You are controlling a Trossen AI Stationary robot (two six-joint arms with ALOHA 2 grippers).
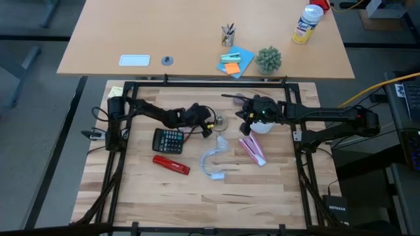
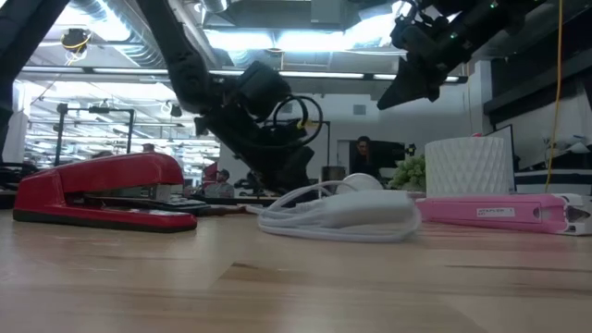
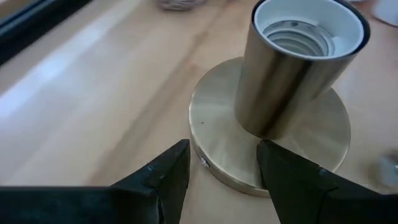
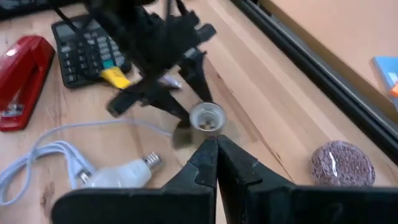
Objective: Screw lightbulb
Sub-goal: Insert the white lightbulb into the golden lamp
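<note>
Wooden bench [image 1: 144, 190]: the bulb [image 4: 121, 176] lies flat at seven o'clock from the empty, pressed-together right claw [image 4: 216, 149], screw end toward the socket [image 4: 206, 117], whose base [image 3: 217, 134] the spread left claw [image 3: 222, 163] straddles.

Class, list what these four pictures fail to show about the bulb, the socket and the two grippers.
- Small white lightbulb: low view, partly hidden behind the coiled white cable.
- Brushed-metal lamp socket on its round base: low view, the base hidden by the bulb and cable.
- Left gripper: left wrist view, the frame edge cuts its body off.
- Right gripper: low view, the top edge crops it.
</note>
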